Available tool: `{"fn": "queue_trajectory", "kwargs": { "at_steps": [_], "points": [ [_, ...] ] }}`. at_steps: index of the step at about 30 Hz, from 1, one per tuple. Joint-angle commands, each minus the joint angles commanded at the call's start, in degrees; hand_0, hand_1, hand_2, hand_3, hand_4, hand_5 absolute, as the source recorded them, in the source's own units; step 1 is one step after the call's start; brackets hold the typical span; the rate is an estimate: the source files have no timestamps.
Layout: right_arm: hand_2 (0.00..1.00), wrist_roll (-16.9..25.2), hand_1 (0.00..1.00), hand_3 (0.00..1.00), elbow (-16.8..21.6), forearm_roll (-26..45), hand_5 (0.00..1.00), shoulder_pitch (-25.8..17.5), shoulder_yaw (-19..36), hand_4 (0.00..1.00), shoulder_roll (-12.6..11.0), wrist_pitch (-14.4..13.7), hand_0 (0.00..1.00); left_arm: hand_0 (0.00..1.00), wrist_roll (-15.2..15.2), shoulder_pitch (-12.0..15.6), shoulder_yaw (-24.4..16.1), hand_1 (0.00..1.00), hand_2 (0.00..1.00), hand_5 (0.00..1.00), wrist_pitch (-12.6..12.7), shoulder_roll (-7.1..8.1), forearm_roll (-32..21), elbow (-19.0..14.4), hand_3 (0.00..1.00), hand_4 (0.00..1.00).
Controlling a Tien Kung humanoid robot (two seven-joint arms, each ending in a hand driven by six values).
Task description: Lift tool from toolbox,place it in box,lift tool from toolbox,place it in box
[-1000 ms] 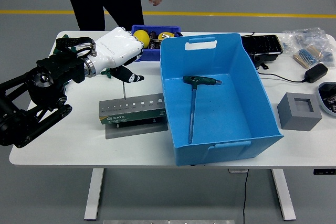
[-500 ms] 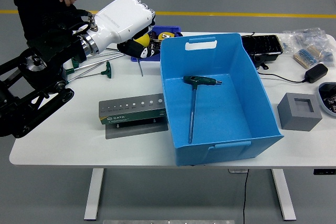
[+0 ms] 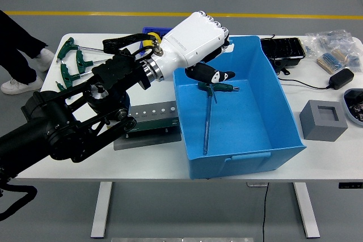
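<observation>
Blue plastic box [image 3: 266, 92] sits mid-tabletop [image 3: 68, 160], open top, with a handle slot in its far wall. Left hand [image 3: 199, 46], white shell with black arm behind, reaches from the left over the box's far-left corner. Its dark fingers [image 3: 211, 75] curl down narrow around a slim tool [image 3: 214, 92] hanging inside the box; only a short metal length shows below the grip. A green-handled T-wrench [image 3: 209, 113] lies on the box floor, handle toward the far side, shaft toward the near wall. Grey toolbox rack [image 3: 153, 116] lies just left of the box, partly hidden by the arm. More green-handled wrenches [image 3: 72, 60] lie at the far-left tabletop. Small blue bin [image 3: 152, 30] shows behind the hand. Grey foam block [image 3: 323, 120] right of the box. Person's leg and shoe [image 3: 20, 55] at the left edge.
</observation>
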Motion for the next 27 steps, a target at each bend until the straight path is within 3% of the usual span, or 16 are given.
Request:
{"fn": "queue_trajectory", "kwargs": {
  "at_steps": [1,2,7,8,13,14,18,25,27],
  "points": [
    [0.759,0.0,0.668,0.713,0.0,-0.2,0.87,0.1,0.2,0.905,0.0,0.0,0.712,0.257,-0.1,0.1,1.2,0.011,0.054,0.419,0.5,-0.87,-0.6,1.6,0.111,0.841],
    [0.758,-0.1,0.668,0.712,0.0,-0.3,0.87,0.1,0.3,0.905,0.0,-0.1,0.711,0.466,-0.2,0.2,2.1,0.328,0.404,0.575,0.8,-1.46,-0.9,3.0,0.485,0.905],
    [0.758,-0.1,0.668,0.712,0.0,-0.6,0.87,0.3,0.4,0.905,-0.1,-0.1,0.711,0.466,-1.0,0.2,4.0,0.328,0.404,0.575,0.6,-3.08,-2.5,7.5,0.485,0.905],
    [0.758,-0.1,0.669,0.711,0.0,-0.6,0.87,0.3,0.4,0.905,-0.1,-0.1,0.712,0.623,-1.3,0.3,4.1,0.635,0.755,0.624,1.0,-3.15,-3.1,7.8,0.682,0.941],
    [0.758,-0.2,0.669,0.711,0.0,-0.9,0.87,0.3,0.5,0.905,-0.1,0.0,0.712,0.623,-2.7,0.5,4.2,0.635,0.755,0.624,2.9,-3.03,-4.9,7.6,0.682,0.941],
    [0.758,-0.2,0.669,0.71,0.0,-1.0,0.87,0.3,0.6,0.905,-0.1,0.0,0.713,0.676,-2.9,0.5,4.2,0.708,0.87,0.631,3.3,-2.97,-5.2,7.4,0.797,0.953],
    [0.758,-0.3,0.669,0.71,0.0,-1.2,0.87,0.2,0.7,0.905,-0.1,0.1,0.713,0.676,-3.2,0.8,3.5,0.708,0.87,0.631,4.2,-2.53,-5.4,6.9,0.797,0.953],
    [0.758,-0.1,0.668,0.71,0.0,-0.4,0.869,0.2,0.3,0.904,-0.1,0.0,0.712,0.697,-3.0,2.6,-2.0,0.721,0.894,0.635,3.6,-1.1,-4.3,6.2,0.807,0.956],
    [0.758,0.1,0.669,0.71,0.0,0.0,0.869,0.2,0.1,0.905,-0.1,-0.1,0.711,0.697,-2.8,3.4,-4.3,0.723,0.878,0.636,3.5,-0.64,-3.8,5.9,0.768,0.955]
  ]
}}
